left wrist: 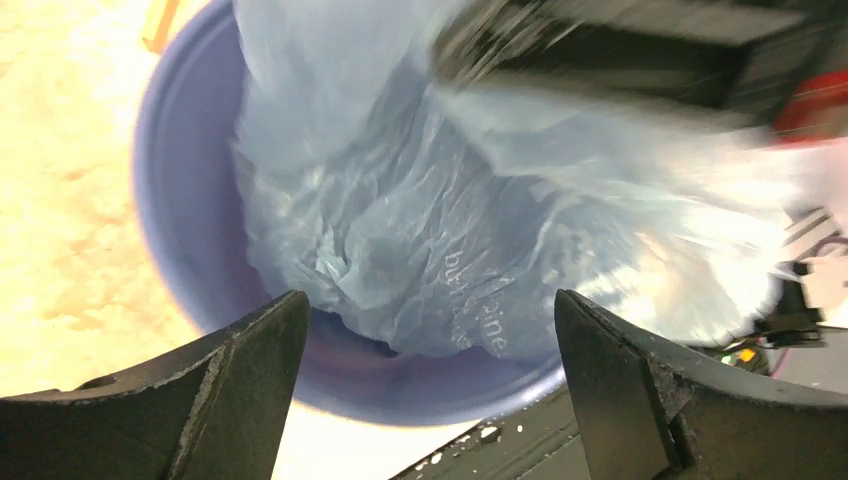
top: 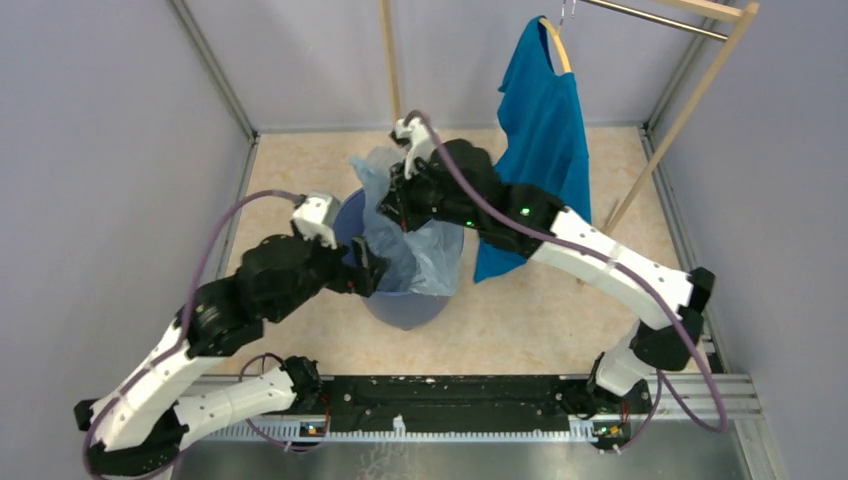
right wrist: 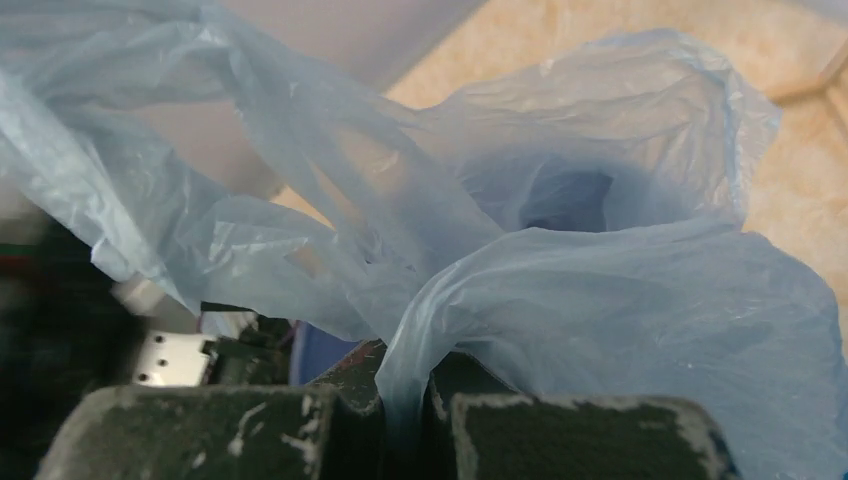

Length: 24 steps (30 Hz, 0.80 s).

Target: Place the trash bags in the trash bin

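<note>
Beige tabletop (top: 560, 320): right gripper (right wrist: 428, 392) pinches the thin, crinkly pale-blue plastic bag (top: 425, 245), half-stuffed into the round blue plastic bin (top: 405, 310) below it; left gripper (left wrist: 430, 305) gapes empty. Next, likely: lower, release.

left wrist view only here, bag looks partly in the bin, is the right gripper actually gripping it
Observer: yes, the right wrist view shows the right gripper shut on a fold of the trash bag.
Operator: is any of it outside the bin
Observer: from the top, a bunch stands above the far rim of the trash bin.
Operator: anything close by
Observer: a blue T-shirt hangs just right of the bin.
</note>
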Each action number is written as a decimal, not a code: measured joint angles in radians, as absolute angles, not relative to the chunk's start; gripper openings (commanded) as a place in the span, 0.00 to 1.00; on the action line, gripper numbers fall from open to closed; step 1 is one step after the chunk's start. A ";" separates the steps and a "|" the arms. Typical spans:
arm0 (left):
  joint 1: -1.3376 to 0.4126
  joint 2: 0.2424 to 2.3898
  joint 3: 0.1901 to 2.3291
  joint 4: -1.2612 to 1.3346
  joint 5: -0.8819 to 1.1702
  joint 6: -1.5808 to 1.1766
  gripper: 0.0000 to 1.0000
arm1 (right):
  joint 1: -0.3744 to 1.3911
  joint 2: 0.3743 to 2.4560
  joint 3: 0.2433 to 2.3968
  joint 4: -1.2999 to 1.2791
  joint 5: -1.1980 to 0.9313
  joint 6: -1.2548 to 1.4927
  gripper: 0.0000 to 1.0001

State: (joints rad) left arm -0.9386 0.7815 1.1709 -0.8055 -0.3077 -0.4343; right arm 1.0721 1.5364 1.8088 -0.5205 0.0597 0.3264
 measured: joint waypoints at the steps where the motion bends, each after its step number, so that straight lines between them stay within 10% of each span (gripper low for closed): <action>1: -0.939 0.755 1.186 -0.828 -0.312 -0.438 0.98 | 1.071 1.570 1.808 -0.532 0.052 0.335 0.00; 14: -0.939 0.648 1.083 -1.015 -0.435 -0.649 0.81 | 1.019 1.783 1.735 -0.575 0.021 0.360 0.00; 24: -0.937 0.755 1.024 -0.811 -0.419 -0.654 0.66 | 0.984 1.561 1.638 -0.545 0.091 0.372 0.00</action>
State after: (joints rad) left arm -0.9367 0.7547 1.0245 -0.8112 -0.4187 -0.6537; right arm 0.9836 1.5608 1.6379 -0.5446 0.0906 0.3721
